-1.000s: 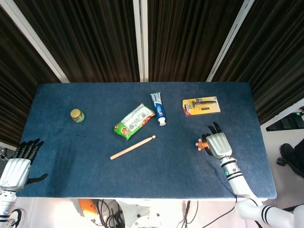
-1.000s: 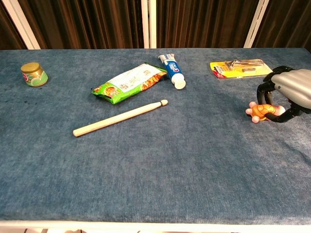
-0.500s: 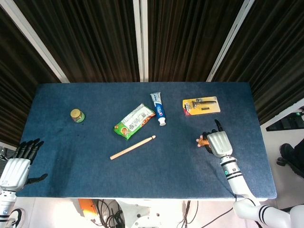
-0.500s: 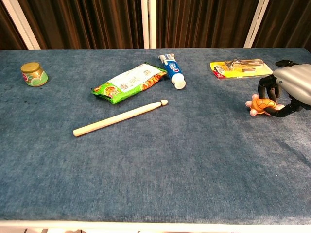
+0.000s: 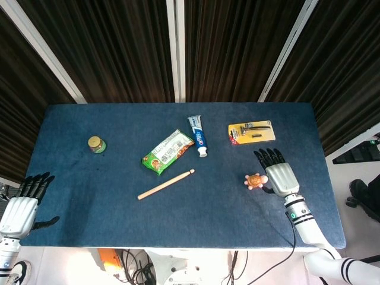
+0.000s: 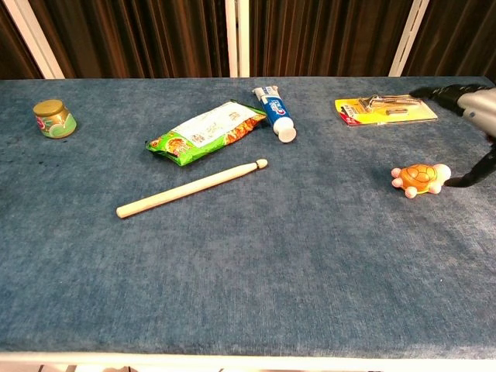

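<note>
In the head view, the right hand (image 5: pixel 279 174) is seen over the blue felt-covered table (image 5: pixel 77 190), its fingers spread and straight, holding nothing. The small orange turtle-shaped toy (image 5: pixel 255 180) lies on the cloth just beside the thumb side of that hand; whether the thumb touches it cannot be told from above. The left hand (image 5: pixel 22 205) is held off the table's near left corner, fingers fanned apart and empty. A yellow blister card holding a razor (image 5: pixel 252 131) lies just beyond the right hand's fingertips. Further left are found a blue-and-white toothpaste tube (image 5: pixel 198 136), a green snack packet (image 5: pixel 168 151), a pale wooden drumstick (image 5: pixel 165 184) and a small glass jar with a gold lid (image 5: pixel 96 144).

In the chest view, the toy (image 6: pixel 419 177) is shown resting upright on the cloth, with the dark thumb tip (image 6: pixel 471 177) just beside its shell. Only an edge of the right hand (image 6: pixel 474 105) is caught at the frame's right border; the left hand is not shown.

A risk is judged here: the toy could be nudged or rolled aside by the nearby thumb, and the razor card (image 6: pixel 385 108) could be brushed by the outstretched fingertips.
</note>
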